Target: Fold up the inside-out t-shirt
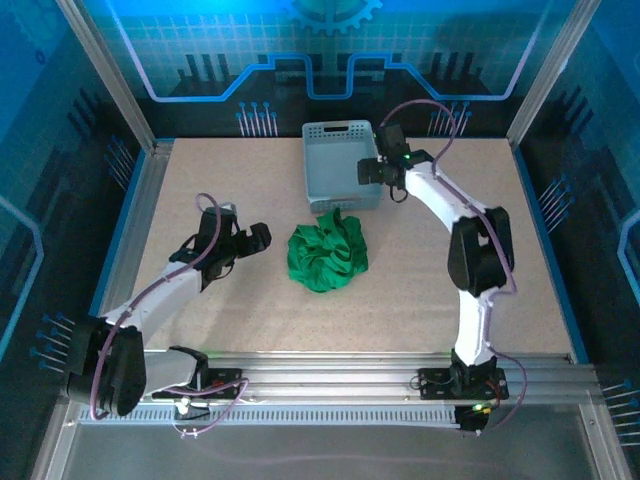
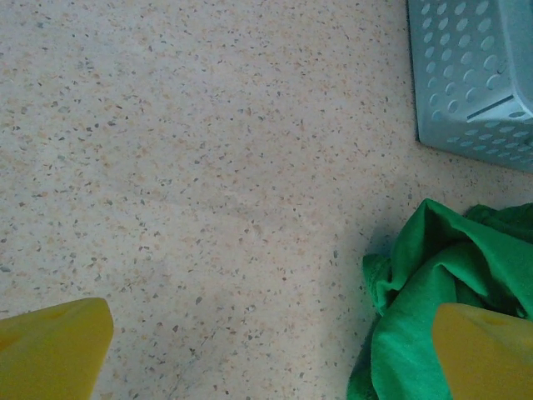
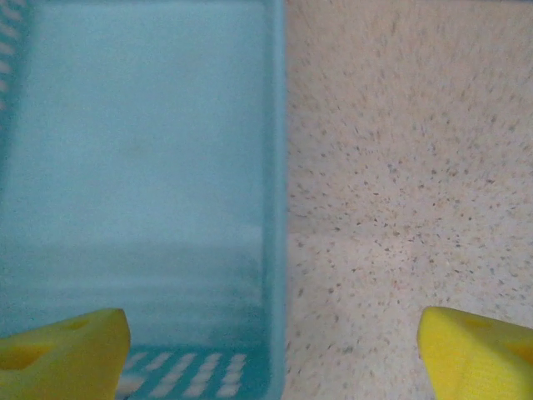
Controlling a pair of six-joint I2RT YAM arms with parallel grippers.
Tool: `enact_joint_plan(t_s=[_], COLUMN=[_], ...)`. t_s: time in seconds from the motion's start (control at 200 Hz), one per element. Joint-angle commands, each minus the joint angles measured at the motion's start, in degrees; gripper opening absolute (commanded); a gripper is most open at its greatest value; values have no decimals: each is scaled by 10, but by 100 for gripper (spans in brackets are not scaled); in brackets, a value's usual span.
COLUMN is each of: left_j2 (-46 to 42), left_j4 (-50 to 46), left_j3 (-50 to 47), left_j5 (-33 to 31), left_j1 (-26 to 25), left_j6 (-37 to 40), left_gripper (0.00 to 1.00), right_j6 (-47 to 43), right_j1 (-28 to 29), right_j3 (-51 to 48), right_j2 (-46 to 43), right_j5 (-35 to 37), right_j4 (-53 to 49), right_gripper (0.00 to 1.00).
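The green t-shirt (image 1: 328, 255) lies crumpled in a heap at the middle of the table, just in front of the basket. My left gripper (image 1: 252, 239) hovers to its left, open and holding nothing. In the left wrist view the t-shirt (image 2: 441, 283) bunches at the lower right, partly behind my right yellow fingertip (image 2: 487, 350). My right gripper (image 1: 378, 172) hangs open above the right rim of the basket, away from the shirt. Its yellow fingertips (image 3: 62, 354) straddle the basket wall (image 3: 276, 208).
A pale blue mesh basket (image 1: 340, 165) stands at the back centre, touching the shirt's far edge; its perforated corner (image 2: 475, 75) is in the left wrist view. Speckled tabletop (image 1: 220, 180) spreads to the left and right. Metal frame rails border the table.
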Motion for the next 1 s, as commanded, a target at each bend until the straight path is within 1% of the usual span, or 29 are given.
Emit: enact_joint_plan(t_s=[0.0, 0.075, 0.16, 0.24, 0.29, 0.38, 0.465, 0.595, 0.775, 0.996], left_j2=[2, 6, 8, 7, 6, 6, 7, 12, 14, 15], left_j4=[-2, -1, -1, -2, -3, -4, -4, -2, -1, -1], left_j3=[13, 14, 14, 14, 14, 14, 14, 15, 15, 14], left_j5=[13, 12, 13, 12, 10, 7, 6, 6, 7, 6], left_j1=[3, 3, 3, 3, 3, 3, 3, 3, 3, 3], left_j6=[-2, -2, -3, -2, -1, 0, 1, 0, 0, 0], left_gripper=[99, 99, 99, 99, 99, 99, 99, 99, 99, 99], right_j6=[3, 6, 18, 44, 60, 91, 113, 136, 159, 200], right_j1=[-19, -24, -30, -41, -51, -74, -97, -129, -188, -284], right_j3=[81, 134, 189, 222, 222, 194, 143, 73, -8, -101], right_j2=[57, 97, 138, 173, 179, 171, 145, 95, 37, -22], right_j5=[-28, -40, -31, -13, -10, -16, -31, -17, 7, 10], right_j4=[-59, -86, -124, -159, -168, -160, -133, -107, -89, -68], right_gripper=[90, 88, 85, 81, 78, 74, 70, 67, 65, 62])
